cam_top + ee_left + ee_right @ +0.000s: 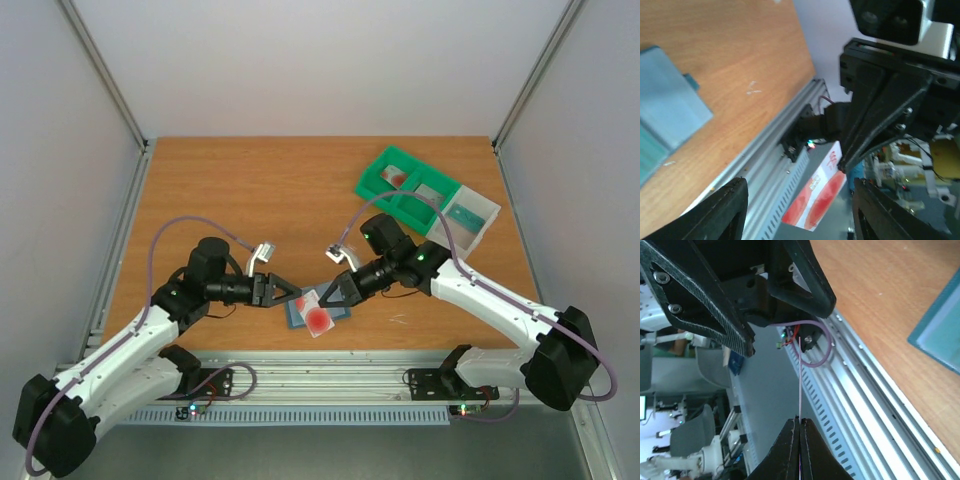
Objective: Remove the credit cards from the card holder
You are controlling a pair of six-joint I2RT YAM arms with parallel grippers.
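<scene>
Top external view has both arms meeting low over the near middle of the counter (250, 190), tip to tip. The right end effector (326, 296) is clenched on the reddish-pink card (318, 320). From its own wrist camera the card shows only as a hairline running straight out of the pinched fingertips, though its long axis runs front to back between the arms. The left end effector (801, 185) stands released, fingers spread either side of the card's free end and, as far as I can see, touching neither face.

The card holder (665, 115) lies flat on the counter just beneath that meeting point, apart from the card. A small teal tab (690, 82) pokes from its edge; it may be another card, I can't say.

To my eye this card is out of the holder and carried by the right arm alone. The green bin (400, 190) sits far right, on the right arm's side, so that arm looks the nearer carrier. The shut right one hangs closest to the holder.
</scene>
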